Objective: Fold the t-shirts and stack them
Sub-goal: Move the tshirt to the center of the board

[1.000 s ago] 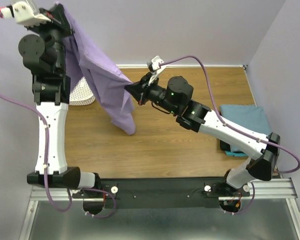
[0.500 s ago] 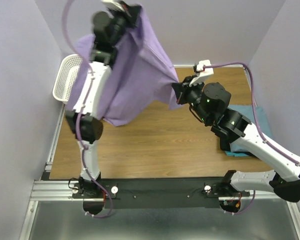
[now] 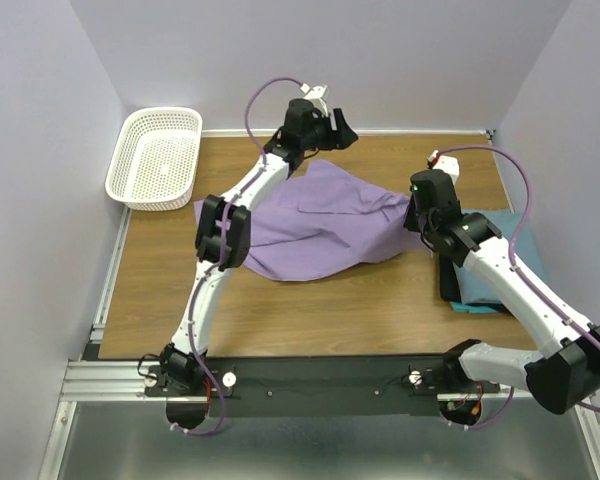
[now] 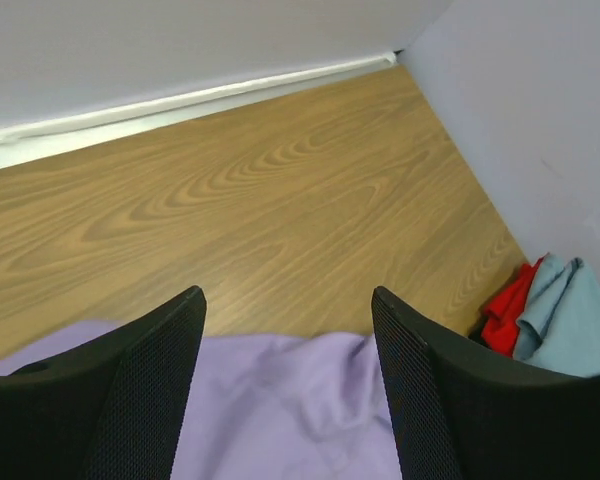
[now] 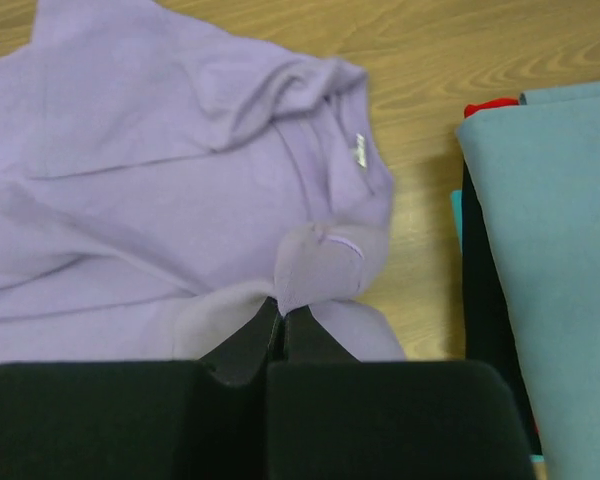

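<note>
Teal shirt (image 3: 495, 245) is sitting folded at right, while purple shirt (image 3: 320, 225) is lying rumpled, folding not yet begun, right gripper (image 5: 280, 315) pinching its edge, left gripper (image 4: 287, 310) gaping empty.

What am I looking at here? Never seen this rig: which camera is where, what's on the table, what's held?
Two robot arms are bolted at the near edge of a wooden table. One picture looks down from above and behind them; the other two come from a camera on each wrist. On the table lie a rumpled purple t-shirt, a white basket in the far left corner, and at the right a folded pile with a teal t-shirt on top. The left gripper is open and empty, above the purple t-shirt's far edge. The right gripper is shut, pinching a fold of the purple t-shirt.
</note>
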`<state>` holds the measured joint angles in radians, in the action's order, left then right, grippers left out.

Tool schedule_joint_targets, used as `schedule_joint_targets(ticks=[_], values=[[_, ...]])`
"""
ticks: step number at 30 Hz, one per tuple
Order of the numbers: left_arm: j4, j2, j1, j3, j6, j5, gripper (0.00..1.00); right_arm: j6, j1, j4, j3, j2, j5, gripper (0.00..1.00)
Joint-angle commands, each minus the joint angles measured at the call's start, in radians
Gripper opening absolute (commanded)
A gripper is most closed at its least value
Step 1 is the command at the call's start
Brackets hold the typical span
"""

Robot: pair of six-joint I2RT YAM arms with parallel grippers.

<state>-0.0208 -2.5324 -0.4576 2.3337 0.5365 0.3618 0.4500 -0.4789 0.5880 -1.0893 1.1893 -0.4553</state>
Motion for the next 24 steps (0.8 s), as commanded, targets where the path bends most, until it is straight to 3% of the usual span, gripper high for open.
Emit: schedule_joint_targets(ticks=[1, 2, 5, 7, 10, 18, 21, 24], values=[[0.022, 0.352, 0.045, -0.124, 0.005, -0.154, 0.75, 0.05, 0.036, 0.029, -0.007, 0.049, 0.055, 0.01], [-0.028, 0.398, 0.051, -0.167, 0.017, -0.217, 0.75, 0.053, 0.042, 0.029, -0.007, 0.061, 0.056, 0.01], [-0.201, 0.581, 0.057, -0.364, 0.088, -0.51, 0.61, 0.064, 0.082, 0.027, -0.011, 0.099, 0.098, 0.01], [-0.26, 0.719, 0.068, -0.561, 0.123, -0.592, 0.48, 0.062, 0.109, 0.024, -0.021, 0.116, 0.133, 0.01], [-0.298, 0.895, 0.073, -0.837, 0.189, -0.725, 0.4, 0.053, 0.117, 0.012, -0.04, 0.138, 0.17, 0.01], [-0.289, 1.216, 0.077, -1.434, 0.318, -0.761, 0.39, 0.044, 0.123, -0.02, -0.052, 0.171, 0.244, 0.01], [-0.251, 1.245, 0.091, -1.517, 0.33, -0.742, 0.4, 0.042, 0.123, -0.028, -0.044, 0.176, 0.265, 0.01], [-0.24, 1.192, 0.105, -1.531, 0.326, -0.725, 0.5, 0.044, 0.123, -0.036, -0.038, 0.181, 0.28, 0.0]])
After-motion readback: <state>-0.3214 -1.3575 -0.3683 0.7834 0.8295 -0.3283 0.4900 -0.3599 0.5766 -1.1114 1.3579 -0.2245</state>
